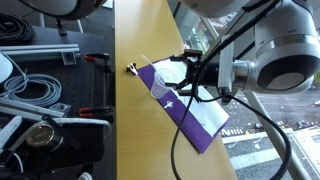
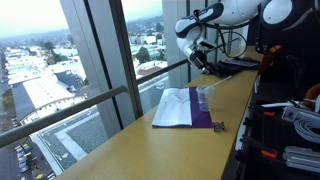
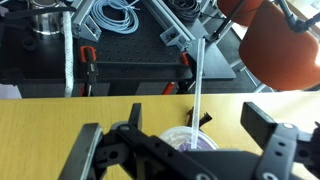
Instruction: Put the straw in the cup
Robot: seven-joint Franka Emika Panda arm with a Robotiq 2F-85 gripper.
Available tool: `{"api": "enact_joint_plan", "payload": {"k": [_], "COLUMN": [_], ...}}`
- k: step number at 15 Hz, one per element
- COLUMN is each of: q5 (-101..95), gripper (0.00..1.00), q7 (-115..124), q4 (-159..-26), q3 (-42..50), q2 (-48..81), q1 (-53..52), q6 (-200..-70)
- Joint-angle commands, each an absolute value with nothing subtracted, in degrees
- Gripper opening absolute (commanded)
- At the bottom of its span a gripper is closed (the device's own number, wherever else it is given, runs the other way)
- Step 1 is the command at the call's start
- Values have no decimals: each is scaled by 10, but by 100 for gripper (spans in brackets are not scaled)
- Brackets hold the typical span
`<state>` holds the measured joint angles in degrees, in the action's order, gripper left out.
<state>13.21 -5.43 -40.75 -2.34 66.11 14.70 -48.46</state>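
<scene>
Your gripper (image 3: 178, 148): jaws spread wide, nothing pinched, touching nothing. Straw (image 3: 200, 80) runs straight up wrist view midway between fingers, clear of both — lower end meets rim of cup (image 3: 190, 138). Cup sits on purple cloth (image 2: 175, 108) — gripper above it.

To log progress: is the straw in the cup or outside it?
Apparently in: in the wrist view the straw rises from the cup rim, with the gripper open.

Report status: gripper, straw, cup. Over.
Gripper open, empty, above cup. Straw lower end at cup rim, apparently inside, leaning. No obstruction seen.
</scene>
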Motion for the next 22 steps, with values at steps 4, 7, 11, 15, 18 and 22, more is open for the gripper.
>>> {"api": "enact_joint_plan", "payload": {"k": [4,7,11,15,18,22], "q5": [149,139,87,10,-29,-19], "gripper": [100,100,100,100,100,100], "q7": [-33,-40,-106,-223,-296,-363], "q4": [-384,-385,-383,-418,-468,-590], "q3": [-43,-44,-43,-35,-39,-50], "q2": [670,667,644,602,566,502], "q1": [133,121,88,50,35,43], "q6": [-474,-474,-475,-513,-588,-763]}}
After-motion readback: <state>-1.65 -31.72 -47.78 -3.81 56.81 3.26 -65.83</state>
